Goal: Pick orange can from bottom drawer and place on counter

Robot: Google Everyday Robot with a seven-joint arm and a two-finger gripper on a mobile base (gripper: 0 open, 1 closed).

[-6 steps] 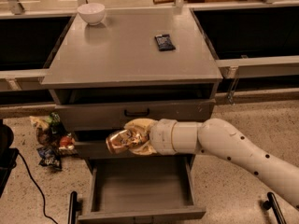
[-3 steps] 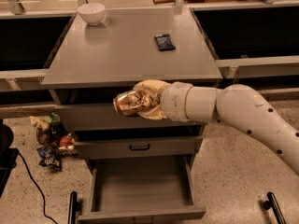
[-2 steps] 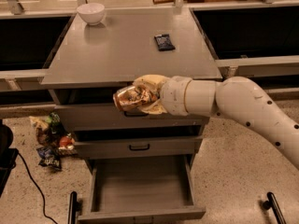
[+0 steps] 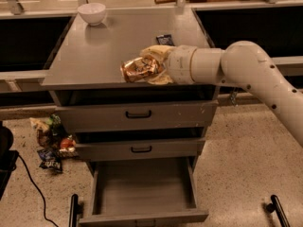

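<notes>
One shiny coppery orange can [image 4: 135, 69] lies sideways, clamped between the fingers of the yellowish claw [image 4: 150, 66], at the front edge of the smooth grey table [image 4: 109, 46]. Below, the wide grey bottom drawer [image 4: 142, 188] stands open.

Nothing legible anywhere. The orange can [image 4: 136, 69] shows only mottled white and dark print, no readable letters, and the dark snack packet [image 4: 165, 39] on the desk [image 4: 94, 56] is just as mute. The gripper [image 4: 150, 68] sits at centre frame, jaws clamped on the can over the desk's front edge.
</notes>
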